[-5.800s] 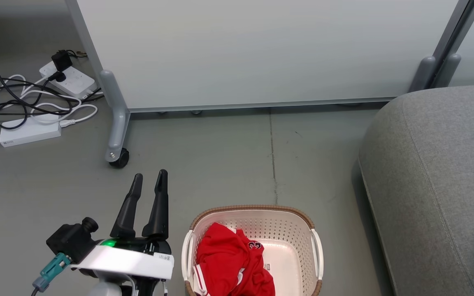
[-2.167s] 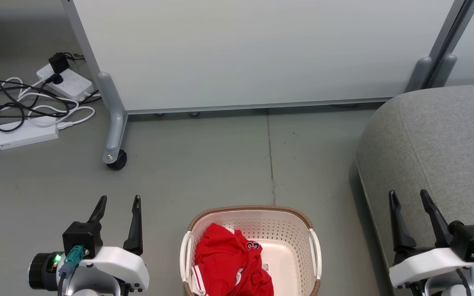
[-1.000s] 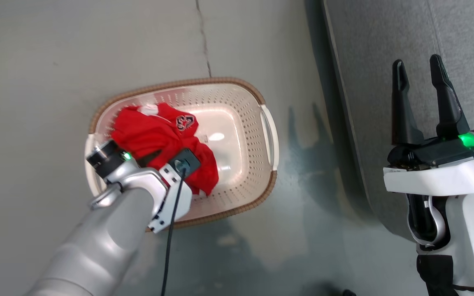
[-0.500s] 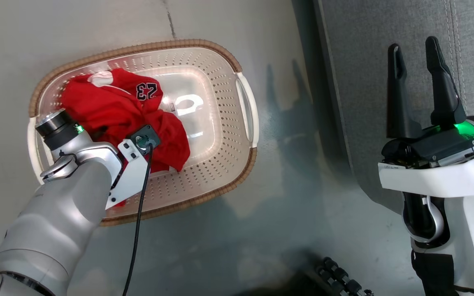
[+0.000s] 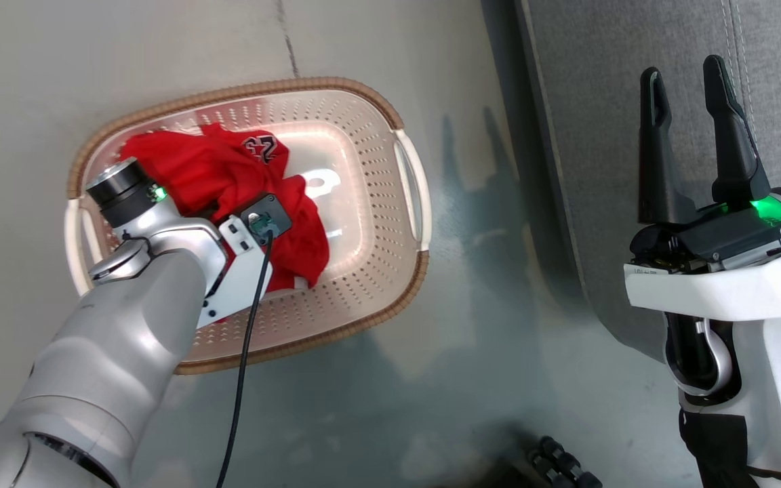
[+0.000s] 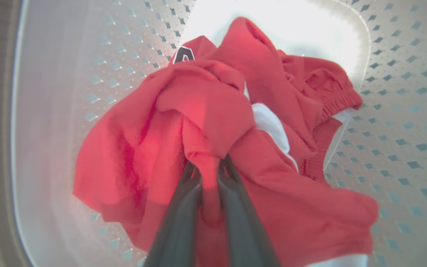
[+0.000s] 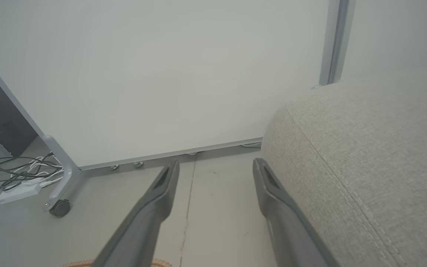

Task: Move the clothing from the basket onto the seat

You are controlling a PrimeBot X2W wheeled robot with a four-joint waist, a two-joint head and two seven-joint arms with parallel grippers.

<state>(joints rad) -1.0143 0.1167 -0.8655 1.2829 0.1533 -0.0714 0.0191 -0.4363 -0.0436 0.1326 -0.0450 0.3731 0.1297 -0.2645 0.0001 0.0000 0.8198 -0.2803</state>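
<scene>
Grasping step: left claw [image 6: 207, 168] clamped on a fold of the clothing [image 5: 228, 176], which lies left of centre inside the basket [image 5: 336, 85]. Right claw [image 5: 685, 68] stands apart, empty, by the seat [image 5: 587, 102] at frame right. Next move likely needs a lift clear of the basket, then a carry rightward.

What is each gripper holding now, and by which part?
The left gripper pinches a bunched fold near the middle of the red clothing, inside the basket. The right gripper is open and holds nothing.
</scene>
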